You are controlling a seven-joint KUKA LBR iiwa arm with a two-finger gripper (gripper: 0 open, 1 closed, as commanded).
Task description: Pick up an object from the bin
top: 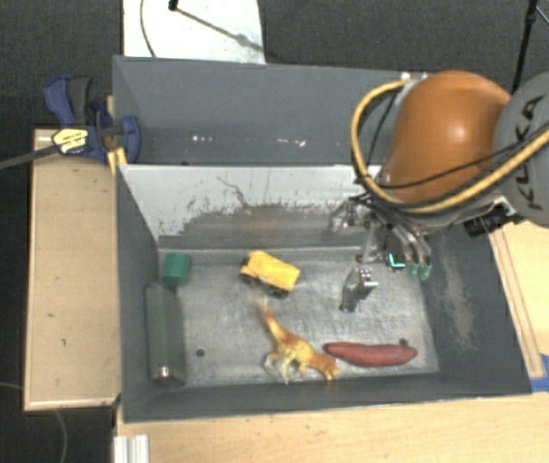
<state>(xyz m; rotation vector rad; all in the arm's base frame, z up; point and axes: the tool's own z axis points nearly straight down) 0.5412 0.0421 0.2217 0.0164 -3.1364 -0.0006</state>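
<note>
Near row, along the front wall of the grey metal bin:
- a yellow-orange toy animal, long-necked and thin-legged, lying on its side.
- Just to its right, close or touching, a red oblong piece, smooth, rounded at both ends.
- At far left, a dull green cylinder lies lengthwise along the left wall, with a pale metallic end toward the front.

Middle of the floor, which is scuffed and scratched sheet metal:
- a yellow toy truck, blocky with dark wheels.
- Left of it, a squat green cap lies beyond the cylinder's far end.

Gripper: metallic, over bare floor right of the truck and beyond the red piece, apart from both. Whether it is released or clenched I cannot tell, and nothing is seen held in it.

Farther back, the glossy rounded orange cover of the wrist is looped by a yellow cable.
</note>
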